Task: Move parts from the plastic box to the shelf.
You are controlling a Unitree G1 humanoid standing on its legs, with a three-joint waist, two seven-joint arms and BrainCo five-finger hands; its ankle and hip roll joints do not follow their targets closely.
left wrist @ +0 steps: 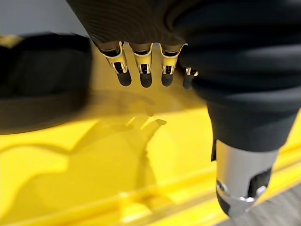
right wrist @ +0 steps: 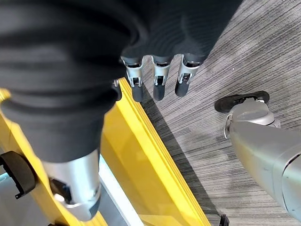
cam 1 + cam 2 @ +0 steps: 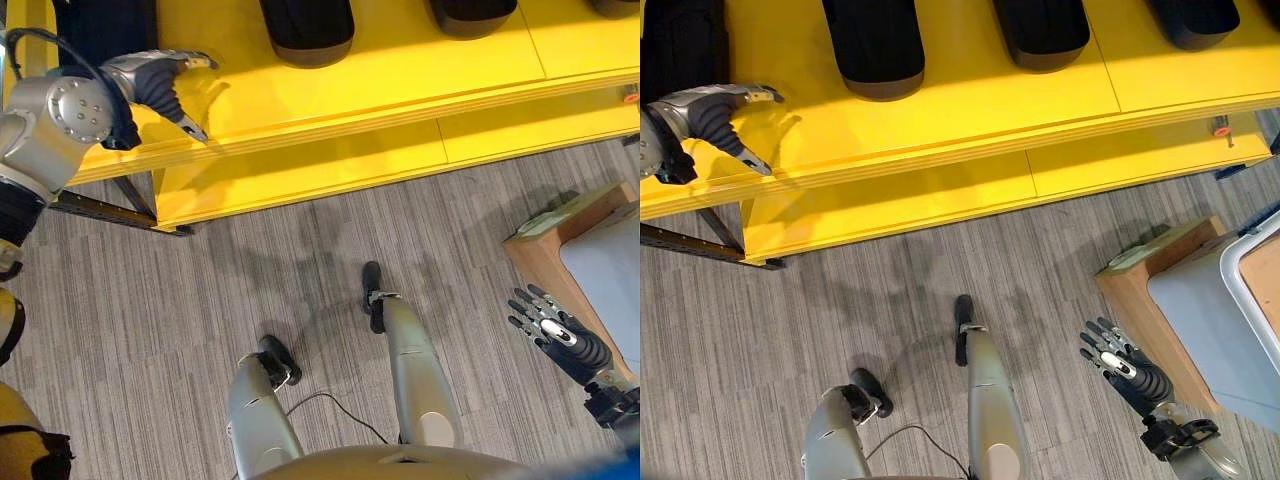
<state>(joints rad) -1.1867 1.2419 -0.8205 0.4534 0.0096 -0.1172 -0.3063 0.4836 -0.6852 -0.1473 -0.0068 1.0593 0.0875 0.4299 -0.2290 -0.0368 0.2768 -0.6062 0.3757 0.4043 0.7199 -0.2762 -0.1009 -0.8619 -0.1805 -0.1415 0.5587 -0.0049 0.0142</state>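
- Black parts in a row on the top board of the yellow shelf, four in the right eye view, one at the far left just behind the left hand.
- Left hand over the shelf's left end, above the board, fingers straight and relaxed, holding nothing; thumb apart from the fingers.
- In the left wrist view, a dark part just beside the fingertips, not touching.
- Plastic box at lower right on a wooden stand, contents not visible.
- Right hand low over the grey carpet, just beside the stand, fingers spread and straight, empty, well apart from the parts.
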